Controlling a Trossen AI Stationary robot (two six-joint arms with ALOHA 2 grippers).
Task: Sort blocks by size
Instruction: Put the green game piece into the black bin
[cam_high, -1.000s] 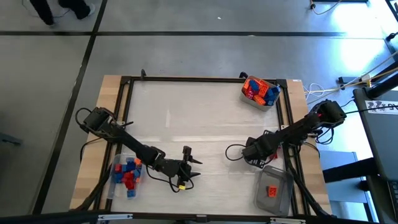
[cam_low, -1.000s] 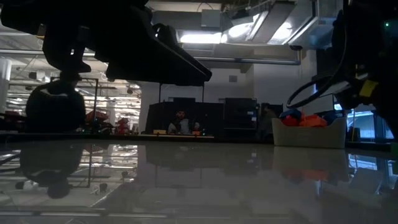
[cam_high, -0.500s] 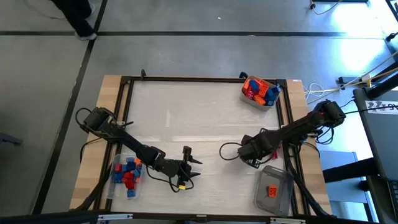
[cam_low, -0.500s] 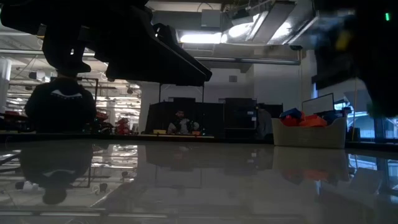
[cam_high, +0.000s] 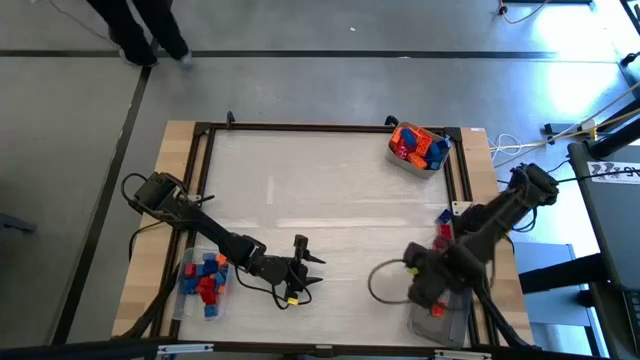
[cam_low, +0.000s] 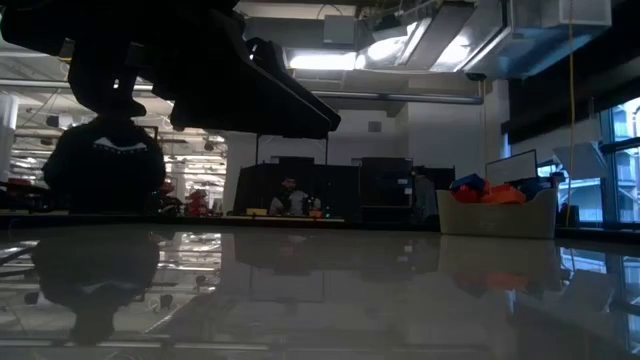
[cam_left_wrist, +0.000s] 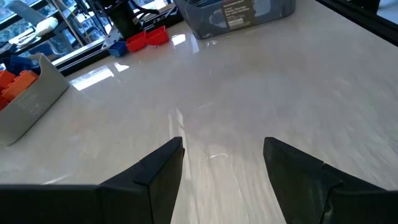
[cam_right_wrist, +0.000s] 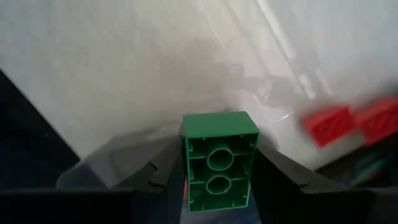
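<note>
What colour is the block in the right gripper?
Green: the block sits clamped in the right gripper, clearest in the right wrist view.

Both arms (cam_high: 215, 235) are dark, slender and jointed, each ending in a two-finger gripper. The left gripper (cam_left_wrist: 221, 171) has black, wedge-shaped fingers (cam_left_wrist: 158, 174) with flat inner faces. A black cable loops beside the right arm (cam_high: 480, 235).
</note>
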